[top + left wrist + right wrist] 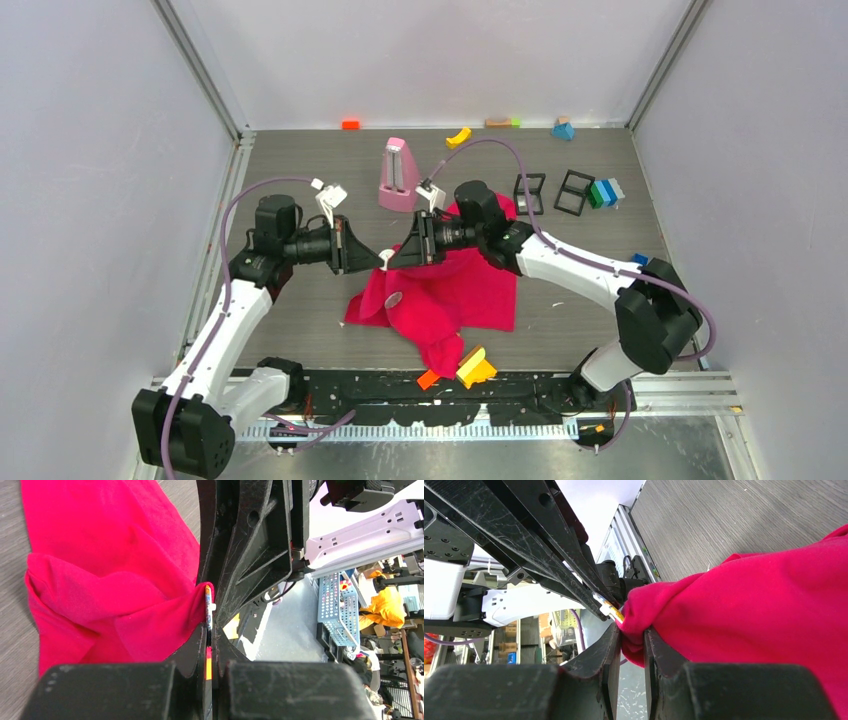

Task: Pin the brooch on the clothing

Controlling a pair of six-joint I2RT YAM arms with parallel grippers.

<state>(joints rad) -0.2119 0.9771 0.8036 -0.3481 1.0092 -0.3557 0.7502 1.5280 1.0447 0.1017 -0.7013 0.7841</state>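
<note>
Top external view: the clothing point(455, 290), a crimson-pink T-shirt, is spread in wrinkles on the grey table point(300, 300), just on the near side of a pink tower point(400, 175). Its far edge is close to the tower's base. Nearer than the tower and over the shirt's left part, the left gripper point(377, 258) and the right gripper point(397, 256) are held tip to tip, with both forearms roughly level.

From the left wrist view, the left gripper's jaws are seen pressed together on the brooch point(208, 611). It is a thin flat piece edged in yellow, white and blue, gripped so that it stands out beyond the fingertips. A raised fold of the clothing is laid against it.

From the right wrist view, the right gripper's jaws are seen narrowed around a bunched fold of the clothing. The fold is pinched between the two fingers and held up off the table. The brooch is seen just beyond that fold, touching it. Whether the pin has passed through the cloth cannot be told.

Well nearer than the tower, by the shirt's near hem, a yellow block point(477, 368) and an orange block point(428, 379) are set side by side. To the right of the tower, two black frames point(530, 193) are placed, with blue and green blocks point(603, 192) farther right.
</note>
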